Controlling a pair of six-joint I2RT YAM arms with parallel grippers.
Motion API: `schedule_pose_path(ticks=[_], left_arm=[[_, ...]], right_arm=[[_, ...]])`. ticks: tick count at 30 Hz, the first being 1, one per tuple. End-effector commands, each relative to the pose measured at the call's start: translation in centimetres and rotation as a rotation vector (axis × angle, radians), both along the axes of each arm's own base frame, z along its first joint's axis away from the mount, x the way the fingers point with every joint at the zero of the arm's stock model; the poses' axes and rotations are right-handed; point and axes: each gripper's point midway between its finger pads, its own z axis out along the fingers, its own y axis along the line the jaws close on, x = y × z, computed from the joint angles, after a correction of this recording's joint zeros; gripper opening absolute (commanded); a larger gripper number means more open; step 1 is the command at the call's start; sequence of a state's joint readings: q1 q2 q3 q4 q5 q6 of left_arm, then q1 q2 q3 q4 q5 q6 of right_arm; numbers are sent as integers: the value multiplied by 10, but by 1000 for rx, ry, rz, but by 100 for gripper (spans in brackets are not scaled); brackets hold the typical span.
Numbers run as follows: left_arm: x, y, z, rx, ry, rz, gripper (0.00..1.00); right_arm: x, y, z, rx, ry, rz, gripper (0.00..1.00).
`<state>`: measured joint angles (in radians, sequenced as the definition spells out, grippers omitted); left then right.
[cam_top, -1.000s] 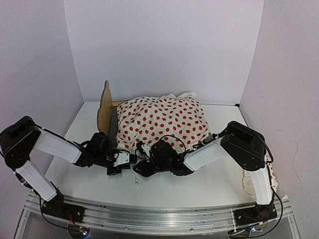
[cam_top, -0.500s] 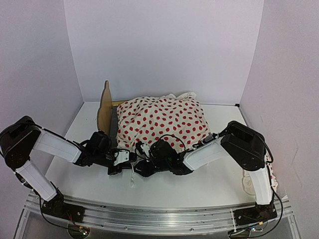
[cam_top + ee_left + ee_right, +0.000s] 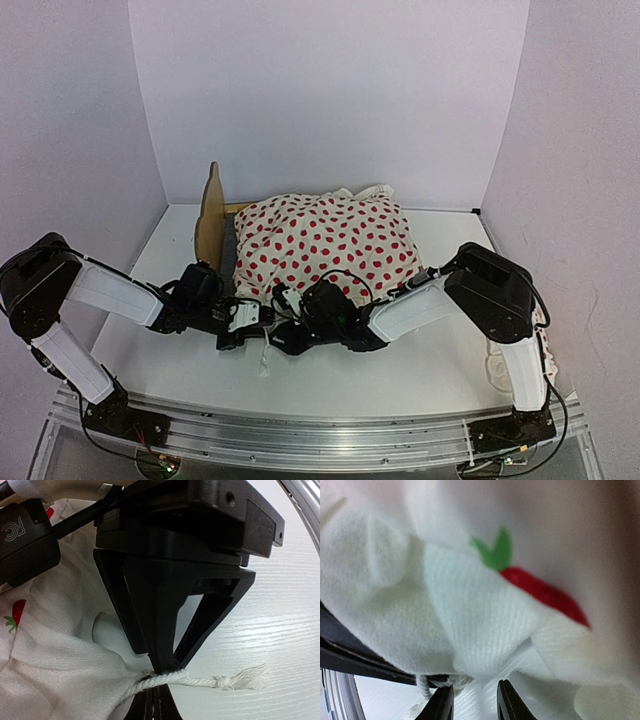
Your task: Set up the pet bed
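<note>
Left gripper [image 3: 159,672] clamped on the cord [image 3: 200,680] of the duvet [image 3: 330,245]; right gripper [image 3: 472,702] jaws parted at its hem (nothing clearly held). Pet bed [image 3: 211,215] sits up-frame of both, centre-left, mostly under the duvet, long axis left-right, headboard left; left arm nearer.

High rear overview, wrist views close, seemingly sharing duvet [image 3: 330,240]

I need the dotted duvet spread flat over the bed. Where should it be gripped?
Grip the duvet by its near hem, at the cord corner, coming in low from the front. That edge spills off the bed onto the table, while the rest is spread over the bed.
</note>
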<state>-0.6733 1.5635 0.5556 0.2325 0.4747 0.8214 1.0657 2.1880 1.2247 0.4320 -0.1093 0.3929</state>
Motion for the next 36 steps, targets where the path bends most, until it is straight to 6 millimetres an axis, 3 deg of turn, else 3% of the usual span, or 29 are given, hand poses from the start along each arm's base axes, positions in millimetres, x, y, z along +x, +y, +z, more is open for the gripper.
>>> schedule_pose_path(ticks=[1,6,11,19,23,28,34,36], left_arm=[[39,-2,22,-2,-173,72,0],[50,7,22,5,-176,128,0],[30,-8,39,-94,-48,59,0],[25,-10,50,-138,26,68,0],[33,-6,48,-121,18,115,0],[48,5,49,-100,29,231,0],[33,3,50,-178,392,416,0],[28,4,43,-164,439,452,0]], right_arm=[[-23,39,66,175,-103,127,30],[-20,38,52,170,-114,113,26],[-13,44,46,174,-146,105,26],[-13,36,24,129,-127,83,26],[-16,30,12,111,-102,85,26],[-22,17,16,104,-83,77,26],[-24,18,30,148,-65,69,28],[-22,16,35,159,-68,48,28]])
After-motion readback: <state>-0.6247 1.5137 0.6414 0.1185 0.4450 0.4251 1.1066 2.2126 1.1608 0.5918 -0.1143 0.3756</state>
